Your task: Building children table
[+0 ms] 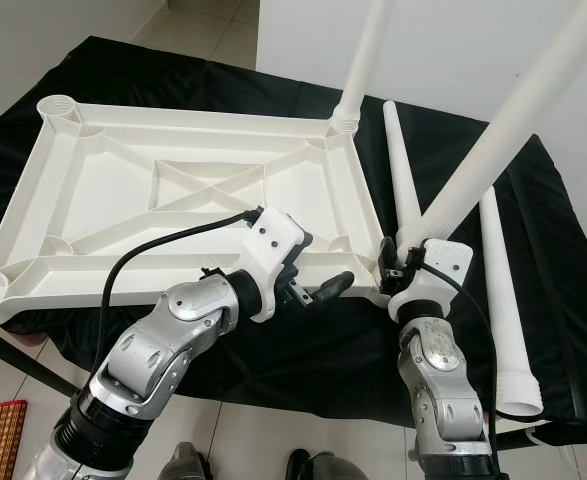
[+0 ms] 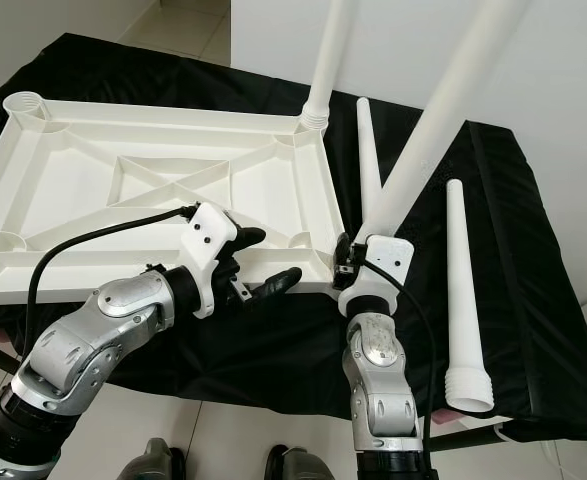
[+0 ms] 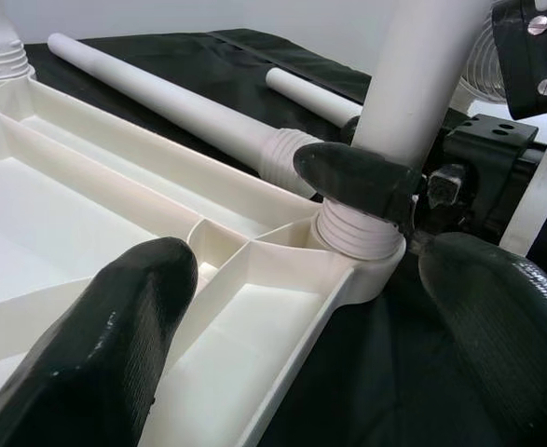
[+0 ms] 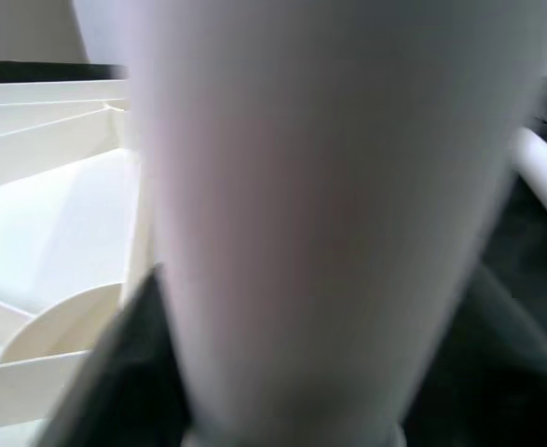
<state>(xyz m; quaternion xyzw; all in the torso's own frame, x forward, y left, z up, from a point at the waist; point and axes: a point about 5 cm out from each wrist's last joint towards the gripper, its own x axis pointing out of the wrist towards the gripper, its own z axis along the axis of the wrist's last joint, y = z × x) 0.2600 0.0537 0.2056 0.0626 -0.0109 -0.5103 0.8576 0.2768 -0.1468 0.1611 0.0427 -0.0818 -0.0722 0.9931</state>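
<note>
Right gripper (image 1: 401, 262) fingers clamp tapered leg (image 1: 493, 150) | left gripper (image 1: 318, 275) fingers spread | ribbed tabletop (image 1: 173, 190)

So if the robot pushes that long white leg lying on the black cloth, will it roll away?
Probably a little. The loose long white plastic table leg is round and smooth, so a sideways nudge would likely roll it. It tapers, so it may curve rather than roll straight. The wrinkled black cloth might slow it. It looks stiff and hollow, so probably light.
</note>
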